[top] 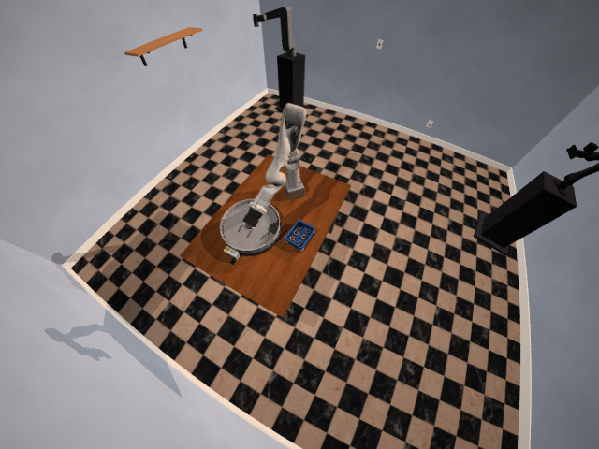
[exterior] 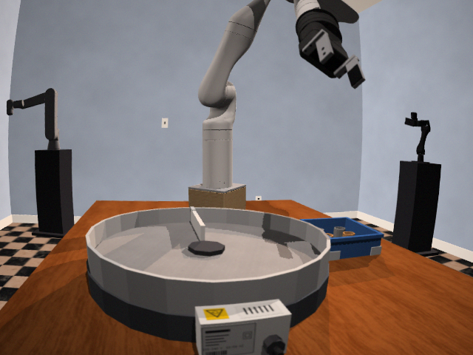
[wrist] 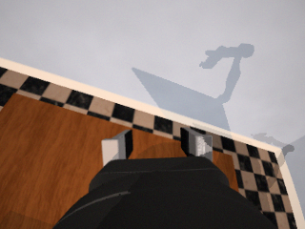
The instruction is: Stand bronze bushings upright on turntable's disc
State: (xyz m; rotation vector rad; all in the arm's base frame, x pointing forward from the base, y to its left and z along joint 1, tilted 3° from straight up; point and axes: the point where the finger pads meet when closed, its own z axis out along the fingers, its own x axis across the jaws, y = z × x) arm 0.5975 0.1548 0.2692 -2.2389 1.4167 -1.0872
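The blue crate (top: pixel 299 235) sits on the wooden table to the right of the turntable; in the exterior view the crate (exterior: pixel 345 237) shows a steel bushing (exterior: pixel 338 231) and bronze bushings (exterior: pixel 348 233) inside. The turntable's grey disc (exterior: pixel 206 256) has a dark hub (exterior: pixel 206 248) at its middle and a raised rim; a white vane stands behind the hub. No bushing is on the disc. My gripper (exterior: pixel 345 70) is open and empty, high above the disc's right side, tilted. In the wrist view its fingers point toward the table's edge and the floor.
A grey control box (exterior: pixel 242 328) sits at the turntable's front. The arm's base stands on a wooden block (exterior: pixel 216 196) behind the turntable. Black pedestals carrying other robot arms are on the floor at left (exterior: pixel 53 191) and right (exterior: pixel 416 206).
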